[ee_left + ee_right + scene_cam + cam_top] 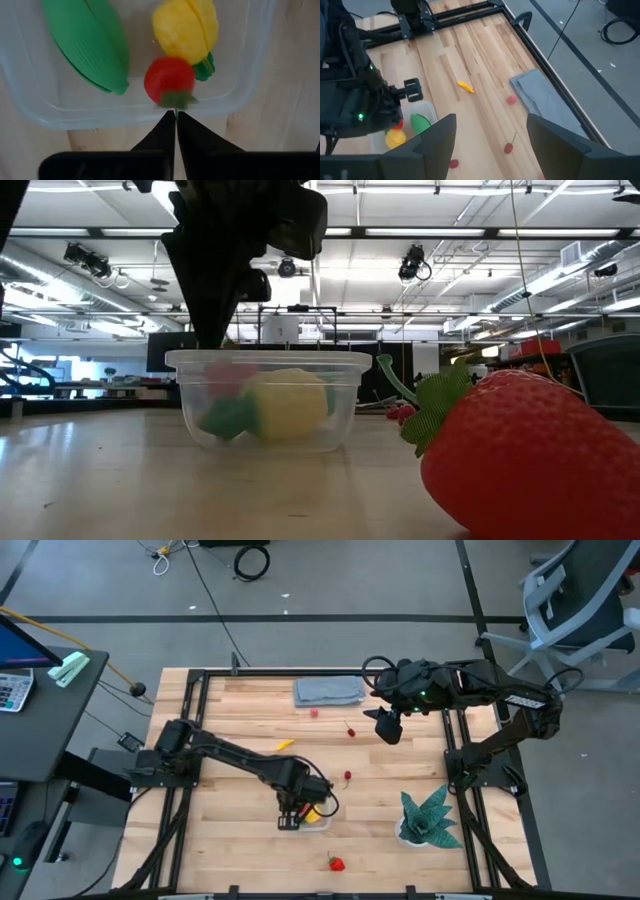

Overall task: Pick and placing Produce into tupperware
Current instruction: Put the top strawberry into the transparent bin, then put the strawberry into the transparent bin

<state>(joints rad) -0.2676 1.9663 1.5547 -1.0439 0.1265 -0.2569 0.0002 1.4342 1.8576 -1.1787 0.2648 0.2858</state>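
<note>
Three pieces sit in the tub [245,75]: green oblong [85,42], lemon [185,27], strawberry [169,80]. We see the left gripper [176,120] pinching its stem over the tub's rim, board's 6 o'clock. Right gripper [490,132] hangs spread at 1 o'clock.

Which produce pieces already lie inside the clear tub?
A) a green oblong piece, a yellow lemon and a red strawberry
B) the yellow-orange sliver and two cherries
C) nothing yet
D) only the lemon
A: the left wrist view shows the green oblong piece, yellow lemon and red strawberry inside the tub.
</note>
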